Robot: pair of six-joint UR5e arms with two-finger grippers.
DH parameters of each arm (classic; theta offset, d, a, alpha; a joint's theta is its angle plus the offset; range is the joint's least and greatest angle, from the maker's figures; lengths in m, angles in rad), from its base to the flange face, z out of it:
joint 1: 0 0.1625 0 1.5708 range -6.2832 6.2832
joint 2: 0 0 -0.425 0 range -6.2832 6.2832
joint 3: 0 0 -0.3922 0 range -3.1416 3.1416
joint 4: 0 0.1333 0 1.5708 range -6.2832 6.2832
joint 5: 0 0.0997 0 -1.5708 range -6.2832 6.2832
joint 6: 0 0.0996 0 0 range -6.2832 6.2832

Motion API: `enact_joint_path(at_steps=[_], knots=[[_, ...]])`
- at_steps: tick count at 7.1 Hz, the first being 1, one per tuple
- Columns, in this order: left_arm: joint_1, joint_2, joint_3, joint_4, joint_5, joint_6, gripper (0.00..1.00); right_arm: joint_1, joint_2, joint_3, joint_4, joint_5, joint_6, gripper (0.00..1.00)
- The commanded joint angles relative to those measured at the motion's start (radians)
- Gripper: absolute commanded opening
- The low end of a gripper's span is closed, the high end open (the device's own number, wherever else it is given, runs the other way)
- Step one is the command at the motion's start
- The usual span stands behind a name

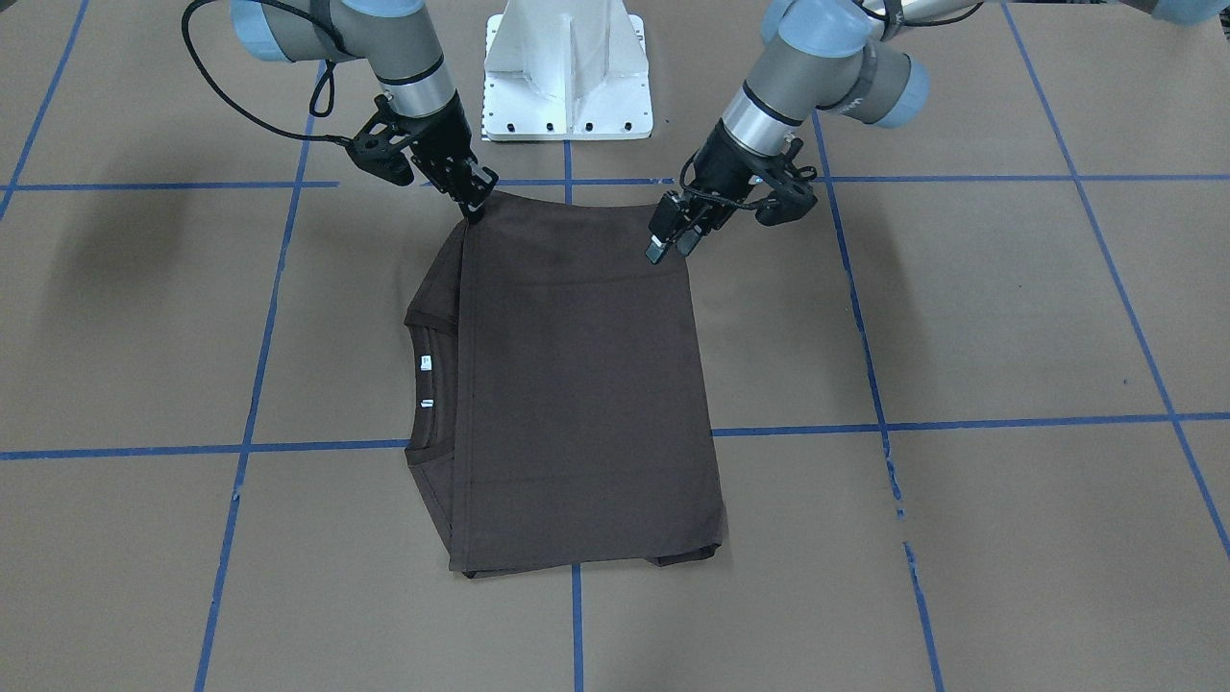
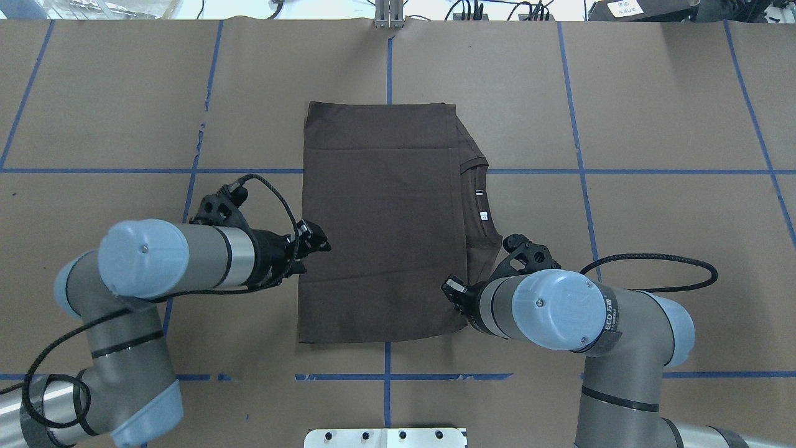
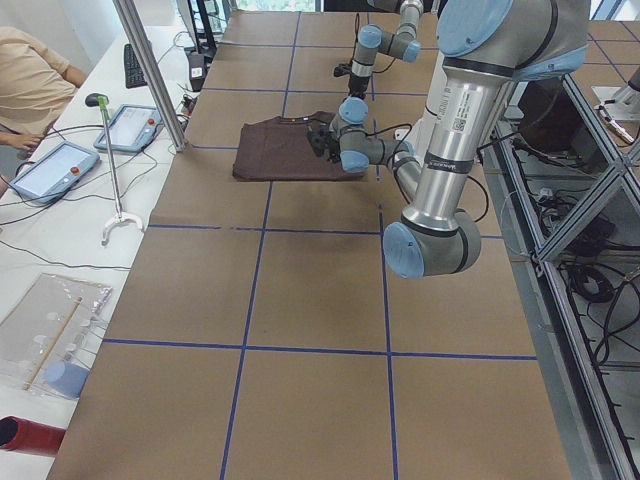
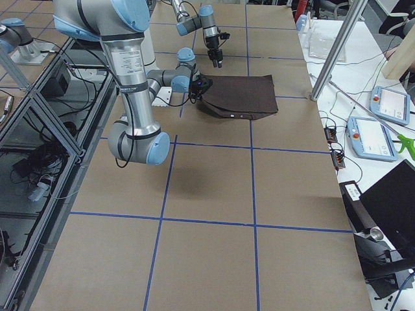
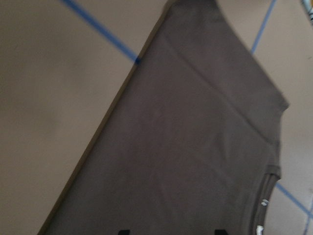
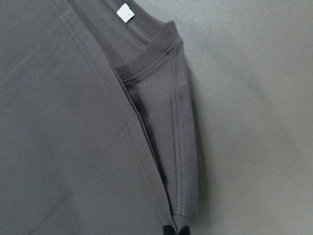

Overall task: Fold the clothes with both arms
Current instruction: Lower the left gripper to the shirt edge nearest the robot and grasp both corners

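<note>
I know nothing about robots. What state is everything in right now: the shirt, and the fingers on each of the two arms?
T-shirt: folded into a rectangle, lying on the table, collar showing at one side.
Left gripper: open, at the shirt's edge, holding nothing.
Right gripper: shut on the shirt's corner on the collar side.
</note>
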Motion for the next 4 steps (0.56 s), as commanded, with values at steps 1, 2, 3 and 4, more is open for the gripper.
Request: enact_joint_path(at_steps=[1, 2, 3, 4], knots=[[0.100, 0.003, -0.002, 0.108, 0.053, -0.025, 0.65, 0.000, 0.005, -0.002, 0.000, 0.003, 0.000, 0.00], [0.110, 0.003, -0.005, 0.148, 0.053, -0.025, 0.64, 0.000, 0.005, 0.000, 0.000, 0.003, 0.000, 0.00], [0.123, 0.000, -0.006, 0.197, 0.050, -0.025, 0.64, -0.002, 0.006, -0.002, 0.000, 0.003, 0.000, 0.00], [0.123, -0.001, -0.028, 0.237, 0.047, -0.025, 0.64, -0.002, 0.006, 0.000, 0.000, 0.003, 0.000, 0.00]])
